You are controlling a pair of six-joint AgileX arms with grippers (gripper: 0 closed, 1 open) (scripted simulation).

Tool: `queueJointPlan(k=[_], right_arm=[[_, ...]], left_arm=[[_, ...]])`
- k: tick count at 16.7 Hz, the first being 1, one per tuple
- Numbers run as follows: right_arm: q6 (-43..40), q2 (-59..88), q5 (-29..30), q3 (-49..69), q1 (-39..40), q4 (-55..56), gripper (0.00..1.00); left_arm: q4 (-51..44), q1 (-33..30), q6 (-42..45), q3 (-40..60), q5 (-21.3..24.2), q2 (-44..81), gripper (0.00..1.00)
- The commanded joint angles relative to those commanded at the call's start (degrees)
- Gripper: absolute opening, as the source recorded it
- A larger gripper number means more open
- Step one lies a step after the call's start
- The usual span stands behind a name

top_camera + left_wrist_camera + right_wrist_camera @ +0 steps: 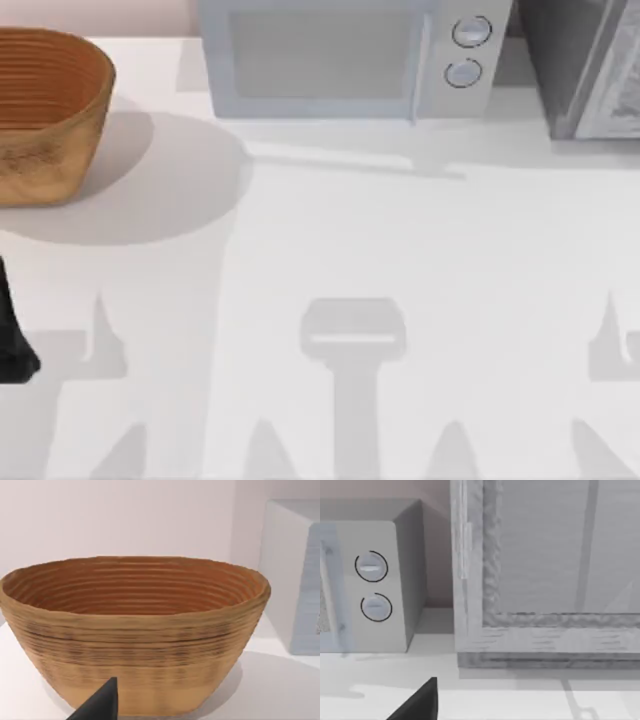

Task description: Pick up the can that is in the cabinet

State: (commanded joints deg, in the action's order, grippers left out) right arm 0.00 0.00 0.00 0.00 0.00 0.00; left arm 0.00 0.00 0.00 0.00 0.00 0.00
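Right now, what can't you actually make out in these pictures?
- The can: hidden behind the cabinet's shut door in the right wrist view.
- The cabinet: cut off by the top view's right edge.
- The basket: cut by the left edge.
- Left gripper and right gripper: one dark tip each.

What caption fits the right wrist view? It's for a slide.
Cabinet door shut beside the microwave.
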Motion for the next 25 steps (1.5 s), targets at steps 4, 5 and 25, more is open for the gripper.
queueJointPlan(k=[4,5,25], right_arm=[[0.0,1.7,0.2,1.8,0.3,-0.6,1.00],[-0.1,3.5,0.4,3.6,0.6,-1.1,1.00],[0.8,71.4,10.7,94.1,9.8,-22.5,1.00]], left_arm=[[0.0,0.0,0.0,0.0,0.0,0.0,1.00],[0.0,0.0,0.0,0.0,0.0,0.0,1.00],[0.0,0.0,0.0,0.0,0.0,0.0,1.00]])
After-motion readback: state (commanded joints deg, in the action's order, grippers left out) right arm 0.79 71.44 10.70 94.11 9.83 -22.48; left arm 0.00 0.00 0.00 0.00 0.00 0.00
